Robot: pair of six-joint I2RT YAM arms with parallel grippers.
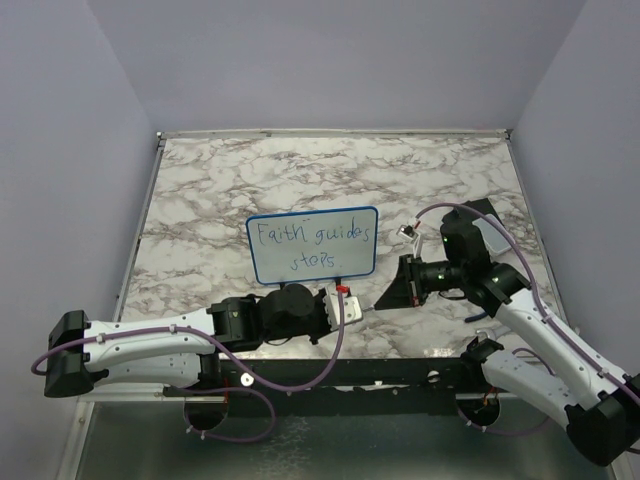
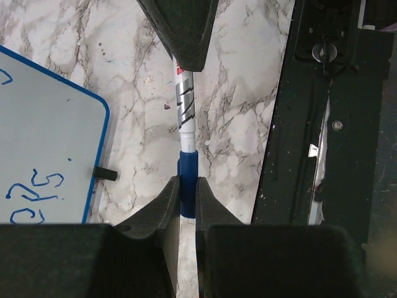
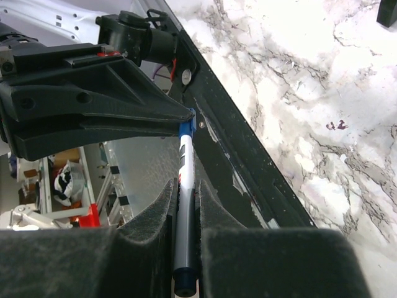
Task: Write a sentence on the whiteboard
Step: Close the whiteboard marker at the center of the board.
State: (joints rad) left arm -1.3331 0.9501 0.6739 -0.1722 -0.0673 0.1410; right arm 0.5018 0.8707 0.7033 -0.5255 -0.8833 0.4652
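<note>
The whiteboard (image 1: 312, 243) stands mid-table in its blue frame. On it is the sentence (image 1: 310, 237), "Faith guides" over "steps", in blue ink. The board's corner (image 2: 43, 124) and a black foot (image 2: 104, 172) show in the left wrist view. My left gripper (image 1: 352, 302) (image 2: 188, 183) is shut on the blue cap (image 2: 188, 164) of a marker. My right gripper (image 1: 388, 296) (image 3: 185, 186) is shut on the marker's silver-white barrel (image 3: 186, 161) (image 2: 185, 105). The two grippers meet tip to tip in front of the board, above the table's near edge. The cap (image 3: 188, 126) sits on the barrel's end.
A dark block with a pale grey pad (image 1: 487, 222) lies at the right, behind my right arm. The black rail (image 1: 400, 375) runs along the table's near edge, just below the grippers. Walls close in the marble table (image 1: 300, 170) on three sides.
</note>
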